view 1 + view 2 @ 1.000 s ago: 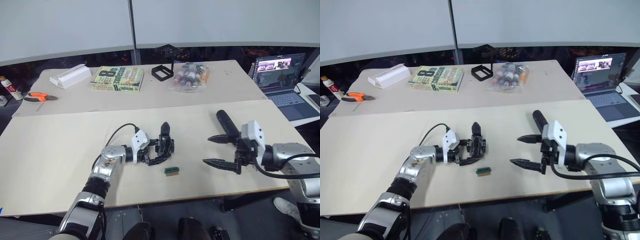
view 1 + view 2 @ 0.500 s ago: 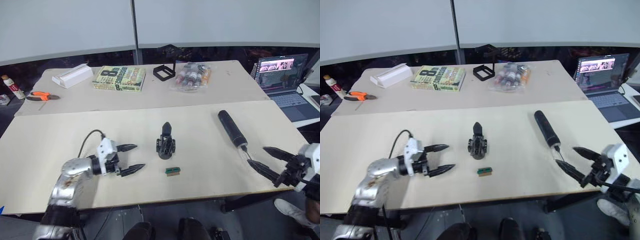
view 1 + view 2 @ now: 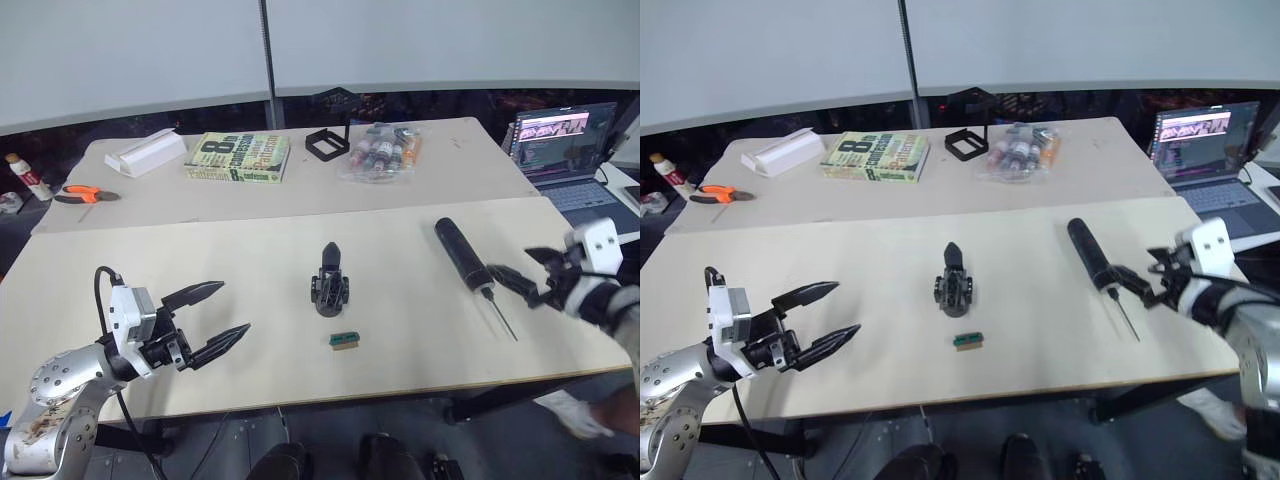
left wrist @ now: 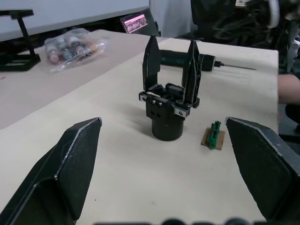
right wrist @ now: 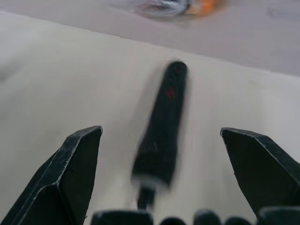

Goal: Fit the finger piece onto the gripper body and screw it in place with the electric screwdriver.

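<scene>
- Left end effector (image 3: 210, 315) hovered over the near left part of the worktop (image 3: 150, 260), with its fingers spread wide and holding nothing.
- Right end effector (image 3: 522, 276) was also spread wide and empty, just beside the bit end of the electric screwdriver (image 3: 461, 254), which lay flat.
- Gripper body (image 3: 331, 290) stood upright at the middle, with the finger piece (image 3: 331, 255) on top of it.
- Small green block (image 3: 344, 341) lay near, in front of it.
</scene>
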You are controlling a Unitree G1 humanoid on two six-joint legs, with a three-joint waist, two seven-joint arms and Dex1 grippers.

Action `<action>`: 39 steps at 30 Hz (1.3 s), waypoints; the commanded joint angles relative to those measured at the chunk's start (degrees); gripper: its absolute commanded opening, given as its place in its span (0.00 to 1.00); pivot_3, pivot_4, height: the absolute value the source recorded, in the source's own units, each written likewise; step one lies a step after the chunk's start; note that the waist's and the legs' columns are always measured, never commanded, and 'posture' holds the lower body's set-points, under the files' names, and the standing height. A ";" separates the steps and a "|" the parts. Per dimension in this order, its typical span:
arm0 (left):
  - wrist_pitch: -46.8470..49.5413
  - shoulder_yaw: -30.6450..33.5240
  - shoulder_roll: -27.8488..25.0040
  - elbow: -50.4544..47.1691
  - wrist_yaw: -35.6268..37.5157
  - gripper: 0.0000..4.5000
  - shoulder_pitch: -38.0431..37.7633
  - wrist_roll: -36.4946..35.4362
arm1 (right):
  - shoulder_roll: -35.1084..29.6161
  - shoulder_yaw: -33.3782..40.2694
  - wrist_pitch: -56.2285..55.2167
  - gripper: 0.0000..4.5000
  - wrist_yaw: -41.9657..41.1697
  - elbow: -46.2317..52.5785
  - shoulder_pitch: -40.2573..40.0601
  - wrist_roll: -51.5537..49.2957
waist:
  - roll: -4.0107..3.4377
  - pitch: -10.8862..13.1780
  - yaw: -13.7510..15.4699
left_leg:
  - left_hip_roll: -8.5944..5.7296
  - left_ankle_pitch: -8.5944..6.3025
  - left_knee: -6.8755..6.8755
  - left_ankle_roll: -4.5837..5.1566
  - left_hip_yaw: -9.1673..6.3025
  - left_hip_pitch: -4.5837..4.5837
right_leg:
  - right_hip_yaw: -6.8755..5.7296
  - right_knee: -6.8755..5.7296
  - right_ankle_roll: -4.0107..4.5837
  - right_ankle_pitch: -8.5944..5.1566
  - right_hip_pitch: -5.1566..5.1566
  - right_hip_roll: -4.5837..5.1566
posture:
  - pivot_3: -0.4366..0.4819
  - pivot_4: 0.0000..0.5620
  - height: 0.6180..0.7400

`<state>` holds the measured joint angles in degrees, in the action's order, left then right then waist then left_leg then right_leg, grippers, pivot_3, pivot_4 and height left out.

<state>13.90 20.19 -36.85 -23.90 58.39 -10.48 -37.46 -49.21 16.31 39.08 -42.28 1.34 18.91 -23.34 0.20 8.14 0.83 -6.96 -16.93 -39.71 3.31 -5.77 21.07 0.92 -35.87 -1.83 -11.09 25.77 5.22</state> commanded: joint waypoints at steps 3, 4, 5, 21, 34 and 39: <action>3.16 0.30 -2.34 -7.62 -0.98 1.00 -1.51 -3.39 | -2.56 -15.26 12.83 1.00 2.99 -9.96 13.55 9.33 | 0.17 0.11 0.15 | -0.03 0.14 -0.03 -0.23 -0.02 0.09 | 0.02 0.11 0.01 0.01 0.01 0.06 | 0.48 0.27 1.00; 3.67 -0.03 -2.44 -8.72 -1.30 1.00 -1.68 -3.80 | -1.99 -16.23 13.64 1.00 3.83 -11.92 15.48 10.18 | 0.19 0.12 0.18 | -0.07 0.14 -0.02 -0.22 -0.02 0.16 | 0.03 0.18 0.01 0.01 0.02 0.11 | 0.48 0.27 1.00; 4.16 -0.34 -2.53 -9.68 -1.70 1.00 -1.61 -4.24 | -1.32 -17.19 13.31 1.00 4.14 -13.91 17.00 11.00 | 0.18 0.13 0.19 | -0.08 0.13 -0.03 -0.20 -0.02 0.17 | 0.04 0.22 0.01 0.01 0.03 0.13 | 0.48 0.27 1.00; 6.06 -4.77 -6.33 -10.66 0.70 1.00 4.09 -5.58 | 1.71 -22.45 3.98 0.45 -1.34 -29.44 22.75 15.99 | 0.18 0.13 -0.49 | -0.10 0.11 0.02 -0.17 0.03 0.00 | -0.03 0.44 -0.03 0.08 -0.19 0.02 | 0.48 0.27 1.00; 3.14 -7.19 -4.82 -9.71 1.14 1.00 3.51 -3.26 | -10.03 -20.05 20.95 0.44 -13.27 6.30 7.04 5.73 | -0.23 0.39 -0.17 | -0.02 0.12 0.00 -0.18 0.04 0.64 | 0.01 0.49 -0.10 0.13 0.45 0.01 | 0.48 0.27 1.00; 2.93 -6.96 -4.79 -9.68 0.93 1.00 3.60 -3.00 | -9.68 -21.30 19.61 0.44 -13.09 7.49 3.25 5.48 | -0.22 0.40 -0.07 | -0.11 0.12 -0.06 -0.14 0.09 0.49 | -0.04 0.51 -0.18 0.26 0.28 0.06 | 0.48 0.27 1.00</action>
<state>17.62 12.37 -41.64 -32.86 59.42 -7.10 -40.46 -58.73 -5.26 59.46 -54.53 6.86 22.94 -16.94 -0.02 8.53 0.76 -7.06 -16.81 -39.76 3.17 -5.68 21.54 0.88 -35.37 -2.01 -10.83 26.04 5.27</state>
